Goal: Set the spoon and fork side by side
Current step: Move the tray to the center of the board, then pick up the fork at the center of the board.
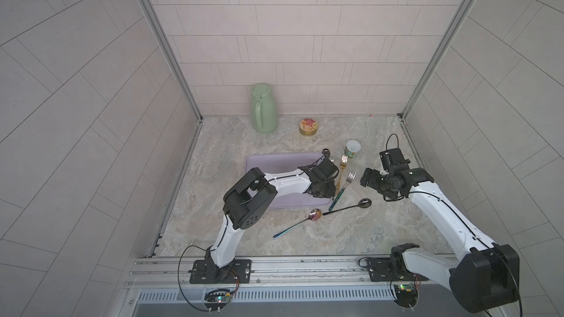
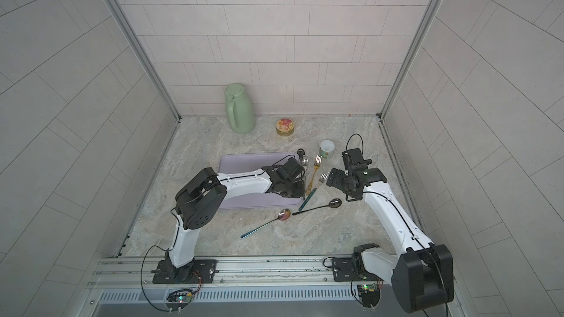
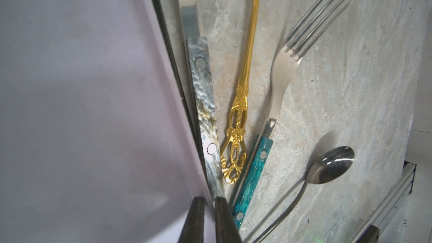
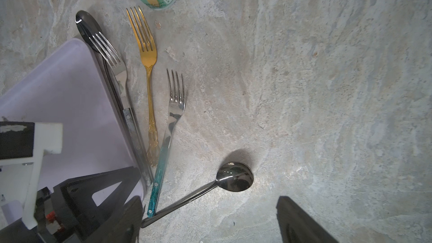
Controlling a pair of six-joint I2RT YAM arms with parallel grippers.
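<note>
1. Fork with the grey marbled handle [image 3: 202, 104] ends right at the left fingers [image 3: 223, 220]. They stand nearly together with a slim gap, and I cannot tell whether they pinch the handle tip.
2. It lies on the tabletop [image 4: 327, 90], tight along the rim of the lilac tray [image 3: 81, 113]. Its tines overlap the bowl of a dark spoon [image 4: 87, 24], whose handle seems to run between fork and rim.
3. The likely step is settling this pair. To do it well, open fully while low, then back straight off along the handle, so neither piece skews and the gold fork [image 3: 251, 43] just beside stays unnudged.
4. The right fingers [image 4: 301, 220] are spread wide and empty, near a second dark spoon [image 4: 235, 177].
5. Hard to read: the first spoon's handle is mostly lost in the rim's shadow, and the contact at the left fingertip is blurred.
</note>
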